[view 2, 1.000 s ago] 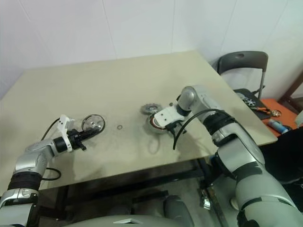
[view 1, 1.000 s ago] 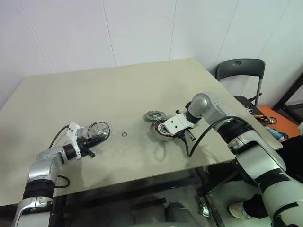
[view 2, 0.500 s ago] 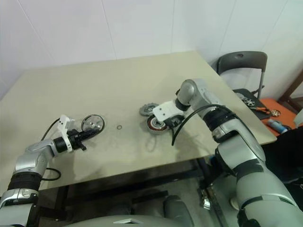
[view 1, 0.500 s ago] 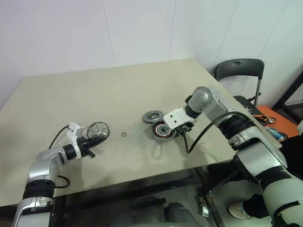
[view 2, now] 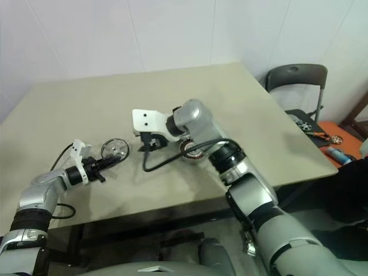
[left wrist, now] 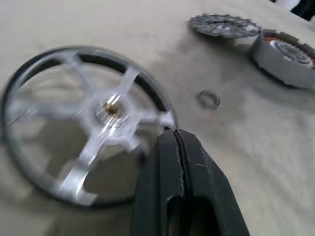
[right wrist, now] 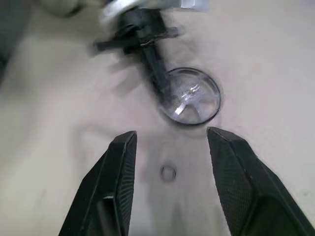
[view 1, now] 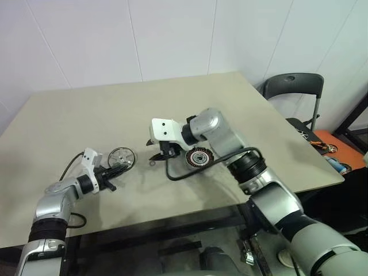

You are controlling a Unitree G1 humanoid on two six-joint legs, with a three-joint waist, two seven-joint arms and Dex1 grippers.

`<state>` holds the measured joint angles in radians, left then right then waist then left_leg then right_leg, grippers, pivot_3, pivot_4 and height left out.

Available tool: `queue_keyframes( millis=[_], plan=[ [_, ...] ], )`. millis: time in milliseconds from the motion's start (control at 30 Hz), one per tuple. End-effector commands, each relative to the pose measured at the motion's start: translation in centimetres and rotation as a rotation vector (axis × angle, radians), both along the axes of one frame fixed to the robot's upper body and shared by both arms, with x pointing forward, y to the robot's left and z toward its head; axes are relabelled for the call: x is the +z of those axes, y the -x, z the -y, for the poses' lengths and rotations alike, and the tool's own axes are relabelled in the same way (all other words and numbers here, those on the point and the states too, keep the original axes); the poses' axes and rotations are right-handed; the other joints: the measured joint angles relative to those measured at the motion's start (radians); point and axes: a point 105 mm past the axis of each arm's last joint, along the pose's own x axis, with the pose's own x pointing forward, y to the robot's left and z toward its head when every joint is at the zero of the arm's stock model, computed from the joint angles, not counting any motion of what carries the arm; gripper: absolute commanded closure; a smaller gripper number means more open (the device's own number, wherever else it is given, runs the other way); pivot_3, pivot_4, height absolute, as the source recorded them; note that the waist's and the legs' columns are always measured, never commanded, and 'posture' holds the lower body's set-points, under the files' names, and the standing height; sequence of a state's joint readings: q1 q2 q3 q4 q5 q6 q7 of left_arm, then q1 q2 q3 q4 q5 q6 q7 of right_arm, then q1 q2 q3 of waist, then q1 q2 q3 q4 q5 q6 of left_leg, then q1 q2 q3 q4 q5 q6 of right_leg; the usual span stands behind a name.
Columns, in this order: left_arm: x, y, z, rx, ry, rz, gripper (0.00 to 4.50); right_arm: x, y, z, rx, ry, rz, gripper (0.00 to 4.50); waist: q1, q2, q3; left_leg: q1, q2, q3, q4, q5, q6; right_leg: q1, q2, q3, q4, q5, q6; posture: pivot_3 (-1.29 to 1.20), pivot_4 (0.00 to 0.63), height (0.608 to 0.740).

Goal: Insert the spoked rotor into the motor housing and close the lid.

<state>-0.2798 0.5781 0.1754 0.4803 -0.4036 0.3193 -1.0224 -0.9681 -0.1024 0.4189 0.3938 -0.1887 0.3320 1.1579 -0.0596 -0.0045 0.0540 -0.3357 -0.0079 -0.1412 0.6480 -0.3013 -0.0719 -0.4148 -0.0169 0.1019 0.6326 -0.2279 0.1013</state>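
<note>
- My left gripper [view 1: 118,171] sits at the left of the table [view 1: 69,115], fingers clenched on the rim of the spoked rotor [view 1: 121,156], which stands just ahead of the fingertips, tilted up off the surface.
- The rotor is a thin dark ring with pale, shiny spokes meeting at a small brassy hub; it looks light and flat, pinched only at its edge.
- The small ring [right wrist: 168,172] lies loose on the table between my two grippers, right under the spread fingers of the right one.
- My right gripper [view 1: 160,153] hangs above the table with its jaws apart and nothing between them, pointing across towards the left gripper and the rotor.
- Behind the right gripper, by its wrist, the motor housing [view 1: 198,158] rests on the table, copper windings and silver centre facing up, empty.
- The lid [left wrist: 225,25] lies flat just beyond the housing, notched rim showing.
- My reading: early going. The rotor is picked up but not yet seated in the housing, and the lid is still to be fitted.
</note>
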Motion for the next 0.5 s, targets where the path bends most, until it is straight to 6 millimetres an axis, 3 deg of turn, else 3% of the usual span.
queue_keyframes(
  millis=[33,333,500],
  plan=[
    [1.3,-0.4,-0.2,-0.006,-0.013,0.045,4.5,-1.0,-1.3,-0.7,-0.134,-0.031,-0.017,2.16,-0.002,0.0,0.0,0.0,0.0,0.0,0.0,0.0,0.0,0.0,0.0,0.0,0.0,0.0,0.0,0.0,0.0,0.74],
    [1.6,-0.4,-0.3,-0.017,-0.024,0.047,4.5,-4.3,-3.6,-2.1,-0.302,-0.033,-0.062,2.16,-0.023,0.0,0.0,0.001,0.0,0.0,-0.002,0.0,0.0,-0.001,0.001,0.0,0.0,0.0,0.0,0.0,0.0,0.74],
    [1.3,0.1,-0.4,-0.012,-0.024,0.039,4.5,-5.8,-3.0,-3.6,-0.31,-0.034,-0.088,2.16,-0.042,0.0,0.0,0.0,0.001,0.0,-0.003,0.0,0.0,-0.002,0.001,0.0,0.0,0.0,0.0,0.0,0.0,0.74]
  ],
)
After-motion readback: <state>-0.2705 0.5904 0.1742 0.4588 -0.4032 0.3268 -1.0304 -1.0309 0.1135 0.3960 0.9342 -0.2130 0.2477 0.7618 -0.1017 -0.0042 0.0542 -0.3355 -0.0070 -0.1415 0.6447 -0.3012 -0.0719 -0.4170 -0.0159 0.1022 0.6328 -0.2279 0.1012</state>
